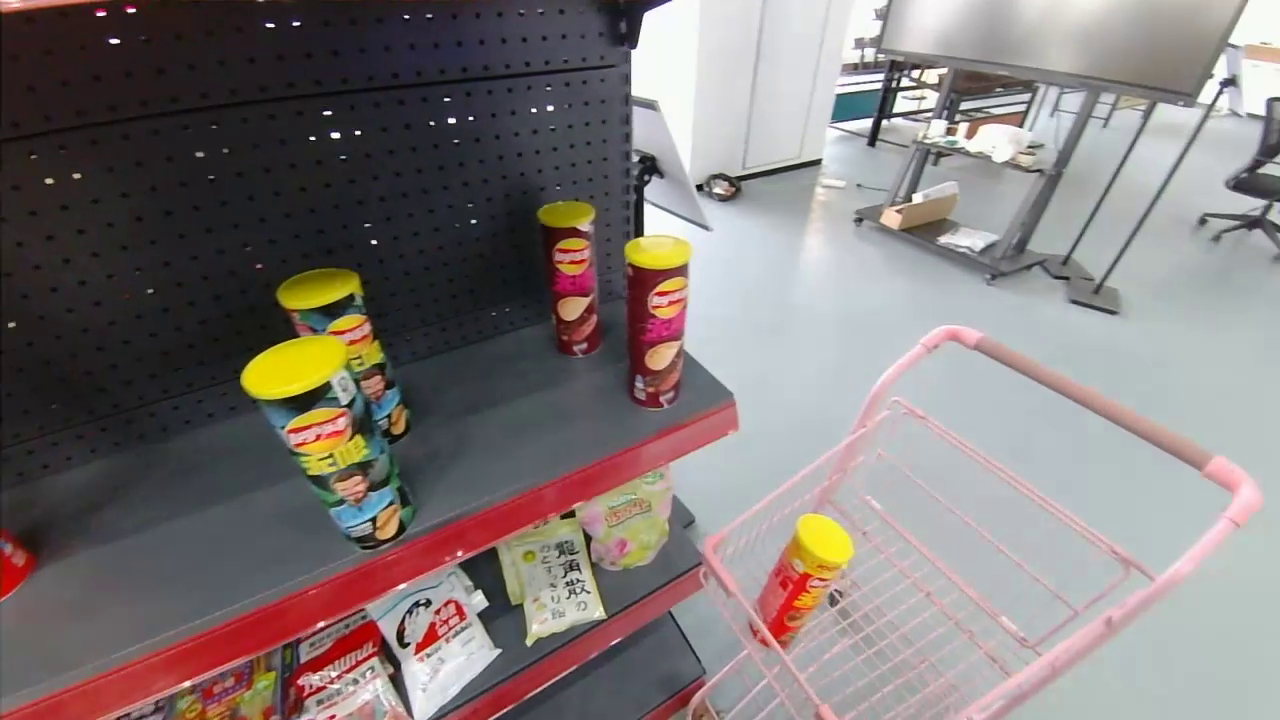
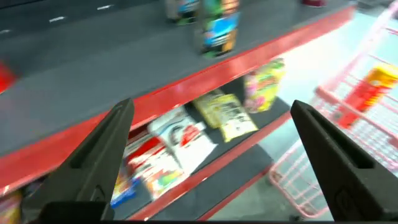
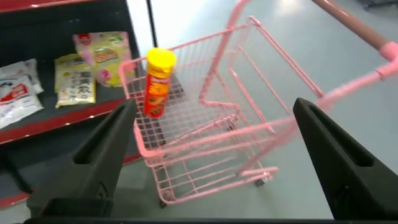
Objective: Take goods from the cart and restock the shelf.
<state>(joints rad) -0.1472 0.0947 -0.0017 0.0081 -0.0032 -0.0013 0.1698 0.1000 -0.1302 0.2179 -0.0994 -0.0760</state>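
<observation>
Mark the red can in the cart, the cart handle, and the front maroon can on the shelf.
red can (image 1: 798, 588): head view, mid body.
cart handle (image 1: 1090, 400): head view, middle of bar.
front maroon can (image 1: 657, 330): head view, label.

Dark characters on the yellow pouch (image 1: 563, 588); logo on front can (image 1: 330, 445)

the room is bright and the pale grey floor (image 1: 850, 330) glows evenly. tiny dots of light shine through the black metal back wall full of holes (image 1: 300, 150). the dark grey shelf board with a red front edge (image 1: 520, 420) looks dimmer, with faint shadows by the tall cans with yellow lids (image 1: 335, 450).
</observation>
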